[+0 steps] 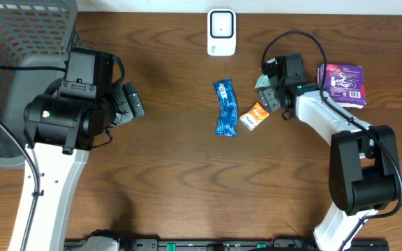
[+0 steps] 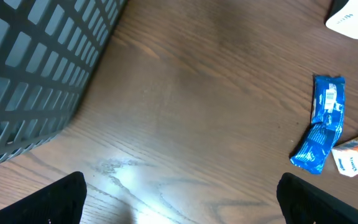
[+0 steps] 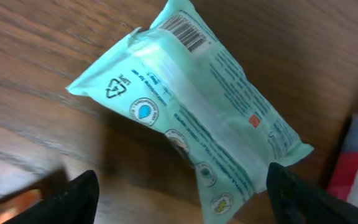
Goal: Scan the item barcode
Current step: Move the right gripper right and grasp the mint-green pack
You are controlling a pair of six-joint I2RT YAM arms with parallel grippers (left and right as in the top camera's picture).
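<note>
1. My right gripper [image 3: 180, 186] has its fingers apart, the green packet [image 3: 191, 106] between them, ungripped.
2. Its barcode [image 3: 188, 32] shows at the end away from the fingers.
3. The scanner [image 1: 221, 31] sits well apart; gripping and scanning remain, I judge.
4. My left gripper [image 2: 180, 193] has its fingers wide apart, with nothing between them.

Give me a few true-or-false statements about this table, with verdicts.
1. The right gripper straddles the mint-green pack, whose barcode faces up. True.
2. The left gripper holds the blue wrapper. False: it is open and empty; the wrapper lies on the table.
3. The white scanner sits inside the grey basket. False: it stands on the table, apart from the basket.
4. An orange packet lies beside the blue wrapper. True.
</note>
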